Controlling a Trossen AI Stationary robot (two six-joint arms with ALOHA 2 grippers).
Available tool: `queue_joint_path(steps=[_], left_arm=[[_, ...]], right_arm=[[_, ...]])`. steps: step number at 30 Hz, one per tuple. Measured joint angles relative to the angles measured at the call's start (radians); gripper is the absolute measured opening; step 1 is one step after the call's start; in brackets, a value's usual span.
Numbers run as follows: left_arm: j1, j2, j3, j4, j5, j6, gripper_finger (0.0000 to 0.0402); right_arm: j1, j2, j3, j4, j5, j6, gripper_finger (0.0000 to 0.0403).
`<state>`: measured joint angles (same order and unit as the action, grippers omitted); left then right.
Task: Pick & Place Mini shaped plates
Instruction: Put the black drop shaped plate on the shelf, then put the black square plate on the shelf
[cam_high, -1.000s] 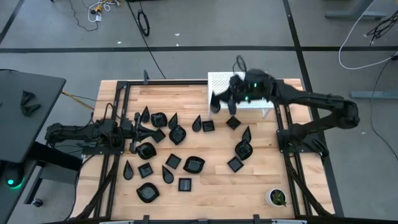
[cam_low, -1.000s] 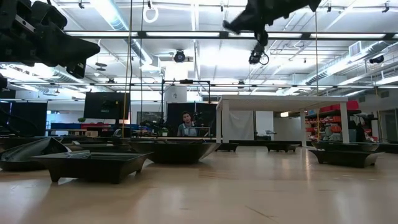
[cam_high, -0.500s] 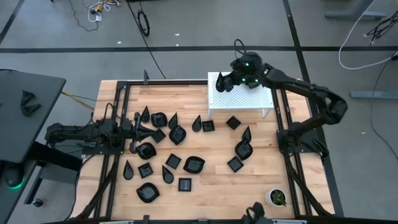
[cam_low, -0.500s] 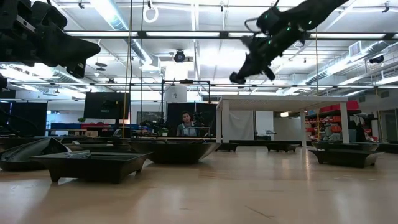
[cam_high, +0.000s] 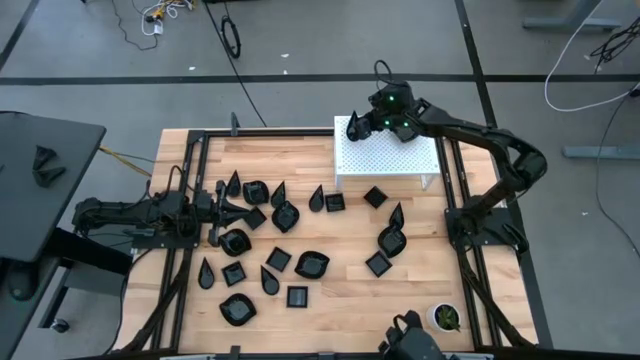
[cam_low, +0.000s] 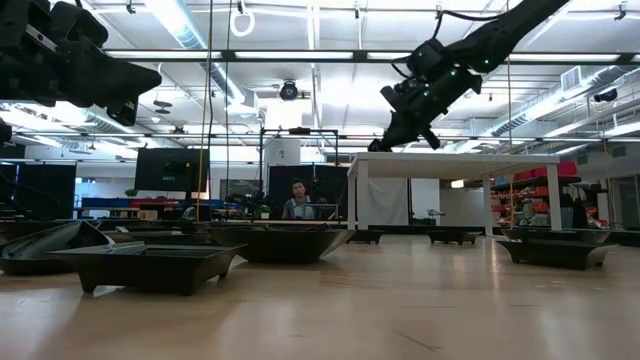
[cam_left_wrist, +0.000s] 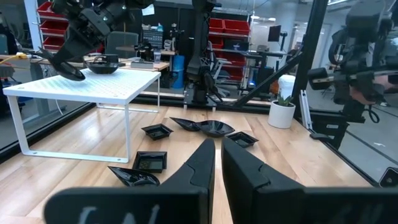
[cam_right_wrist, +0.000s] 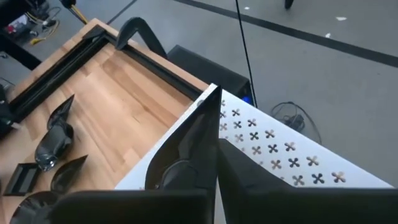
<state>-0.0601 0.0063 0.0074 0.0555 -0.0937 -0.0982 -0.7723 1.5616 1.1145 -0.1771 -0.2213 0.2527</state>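
The right gripper (cam_high: 362, 126) has swung across to the white perforated metal shelf (cam_high: 400, 160), fingers pinched on a glossy black teardrop plate (cam_high: 354, 127), seemingly touching down at its far-left corner. The left gripper (cam_high: 250, 210) stays narrow over the scattered dishes.

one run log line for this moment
right claw: over white shelf corner, gripping teardrop plate | left claw: shut, empty, parked at table's left | other plates: one on white shelf, rest scattered on table
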Motion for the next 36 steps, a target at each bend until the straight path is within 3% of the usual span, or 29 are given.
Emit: queue_joint_path(steps=[16,24,30,36], left_arm=[[0.0,0.0,0.0,0.0,0.0,-0.003,0.0032],[0.0,0.0,0.0,0.0,0.0,-0.004,0.0032],[0.0,0.0,0.0,0.0,0.0,-0.03,0.0032],[0.0,0.0,0.0,-0.003,0.001,-0.063,0.0032]], right_arm=[[0.0,0.0,0.0,-0.035,0.088,-0.009,0.0059],[0.025,-0.023,0.0,0.033,0.133,-0.116,0.0092],[0.164,-0.119,0.0,-0.034,0.131,-0.23,0.0091],[0.401,-0.234,0.0,-0.242,0.194,-0.291,0.0074]])
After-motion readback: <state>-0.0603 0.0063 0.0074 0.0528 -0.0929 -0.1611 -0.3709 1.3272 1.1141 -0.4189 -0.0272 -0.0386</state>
